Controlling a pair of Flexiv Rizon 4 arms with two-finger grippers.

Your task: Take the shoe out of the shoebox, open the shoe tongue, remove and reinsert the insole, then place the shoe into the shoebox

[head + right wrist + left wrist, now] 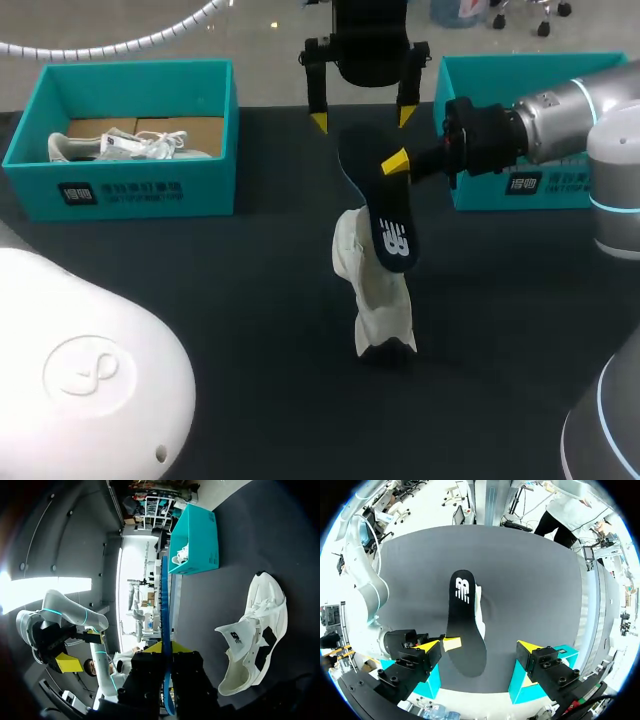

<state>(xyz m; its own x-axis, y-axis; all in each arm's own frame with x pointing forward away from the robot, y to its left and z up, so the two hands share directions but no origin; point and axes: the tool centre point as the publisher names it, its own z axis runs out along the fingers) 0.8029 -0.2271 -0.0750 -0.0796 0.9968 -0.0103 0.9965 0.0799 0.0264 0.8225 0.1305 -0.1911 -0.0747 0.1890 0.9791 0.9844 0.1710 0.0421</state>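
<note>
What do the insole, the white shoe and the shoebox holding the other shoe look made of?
Insole: thin foam, probably; matte black face, blue edge. White shoe: soft matte fabric, seemingly; its tongue folds back. Shoebox: likely cardboard, printed teal; brown board shows inside.

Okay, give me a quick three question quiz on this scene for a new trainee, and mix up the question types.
1. Fill the gap: the left gripper, hovering above the insole, has its fingers ____.
2. Multiple choice: what holds the insole? A. the left gripper. B. the right gripper. C. nothing.
3. True or false: the white shoe lies on the table, outside the left shoebox and the right shoebox.
Key: 1 open; 2 B; 3 true.
</note>
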